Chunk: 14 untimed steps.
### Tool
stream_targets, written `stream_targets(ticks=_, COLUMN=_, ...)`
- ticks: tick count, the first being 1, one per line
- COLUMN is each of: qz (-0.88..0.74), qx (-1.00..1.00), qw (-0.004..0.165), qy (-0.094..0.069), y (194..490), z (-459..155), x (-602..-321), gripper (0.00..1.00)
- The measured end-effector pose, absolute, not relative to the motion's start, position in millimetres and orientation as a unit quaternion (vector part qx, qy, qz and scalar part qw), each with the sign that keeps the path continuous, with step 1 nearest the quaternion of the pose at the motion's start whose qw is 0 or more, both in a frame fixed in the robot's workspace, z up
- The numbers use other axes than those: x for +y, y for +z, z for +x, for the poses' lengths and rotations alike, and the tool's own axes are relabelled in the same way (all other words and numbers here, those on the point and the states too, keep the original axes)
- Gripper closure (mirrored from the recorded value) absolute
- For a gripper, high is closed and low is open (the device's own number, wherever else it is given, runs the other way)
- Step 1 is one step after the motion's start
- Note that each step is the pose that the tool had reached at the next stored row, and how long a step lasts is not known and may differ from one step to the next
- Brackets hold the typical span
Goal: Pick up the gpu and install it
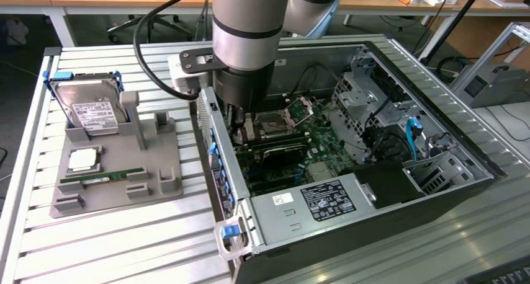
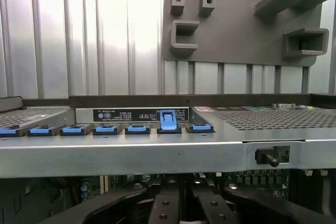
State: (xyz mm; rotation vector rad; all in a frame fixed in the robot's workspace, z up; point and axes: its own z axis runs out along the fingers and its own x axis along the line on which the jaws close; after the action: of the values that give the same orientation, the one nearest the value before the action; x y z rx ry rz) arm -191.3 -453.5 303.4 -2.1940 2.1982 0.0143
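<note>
My gripper (image 1: pixel 238 132) reaches down into the open computer case (image 1: pixel 463 141), close behind its rear wall, and its fingers are shut. The gpu (image 1: pixel 277 150) shows as a dark, thin card standing on edge over the green motherboard (image 1: pixel 311 138). Its end towards the rear wall is under the gripper and partly hidden by the arm. In the wrist view the shut gripper (image 2: pixel 176 211) hangs just below the case's rear panel (image 2: pixel 157 153), in line with one raised blue slot latch (image 2: pixel 167 120). The other blue latches (image 2: pixel 105 128) lie flat.
On the exterior view's left, a grey parts tray (image 1: pixel 116 194) carries a hard drive (image 1: pixel 93 113), a processor (image 1: pixel 84 160) and a green RAM stick (image 1: pixel 103 177). The same tray (image 2: pixel 247 24) lies beyond the case in the wrist view. Drive cages (image 1: pixel 364 92) and a power supply (image 1: pixel 327 200) crowd the case.
</note>
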Motion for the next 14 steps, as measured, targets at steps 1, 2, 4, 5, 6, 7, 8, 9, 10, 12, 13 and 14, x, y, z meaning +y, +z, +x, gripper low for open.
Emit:
stream_targets(ticks=1, qz=-0.706, qx=0.708, qw=0.018, qy=0.005, y=303.4, z=-192.9, x=-453.6, gripper=0.89)
stream_targets(ticks=2, qz=-0.706, qx=0.708, qw=0.018, qy=0.005, y=303.4, z=-193.9, x=-453.6, gripper=0.89)
stream_targets(ticks=4, qz=-0.706, qx=0.708, qw=0.018, qy=0.005, y=303.3, z=-194.2, x=-453.5, gripper=0.89)
stream_targets(ticks=5, qz=-0.706, qx=0.708, qw=0.018, qy=0.005, y=303.4, z=-194.2, x=-453.5, gripper=0.89)
stream_targets(ticks=6, qz=-0.706, qx=0.708, qw=0.018, qy=0.005, y=303.3, z=-194.3, x=-453.5, gripper=0.89)
stream_targets(ticks=7, qz=-0.706, qx=0.708, qw=0.018, qy=0.005, y=303.1, z=-194.3, x=-453.6, gripper=0.89)
stream_targets(ticks=8, qz=-0.706, qx=0.708, qw=0.018, qy=0.005, y=302.4, z=-194.4, x=-453.6, gripper=0.89)
stream_targets(ticks=9, qz=-0.706, qx=0.708, qw=0.018, qy=0.005, y=301.8, z=-195.2, x=-453.6, gripper=0.89)
stream_targets(ticks=10, qz=-0.706, qx=0.708, qw=0.018, qy=0.004, y=301.6, z=-196.4, x=-453.6, gripper=0.89)
stream_targets(ticks=12, qz=-0.706, qx=0.708, qw=0.018, qy=0.005, y=301.7, z=-197.5, x=-453.5, gripper=0.89)
stream_targets(ticks=13, qz=-0.706, qx=0.708, qw=0.018, qy=0.005, y=301.7, z=-197.5, x=-453.5, gripper=0.89)
stream_targets(ticks=14, qz=-0.706, qx=0.708, qw=0.018, qy=0.005, y=301.6, z=-197.5, x=-453.6, gripper=0.89)
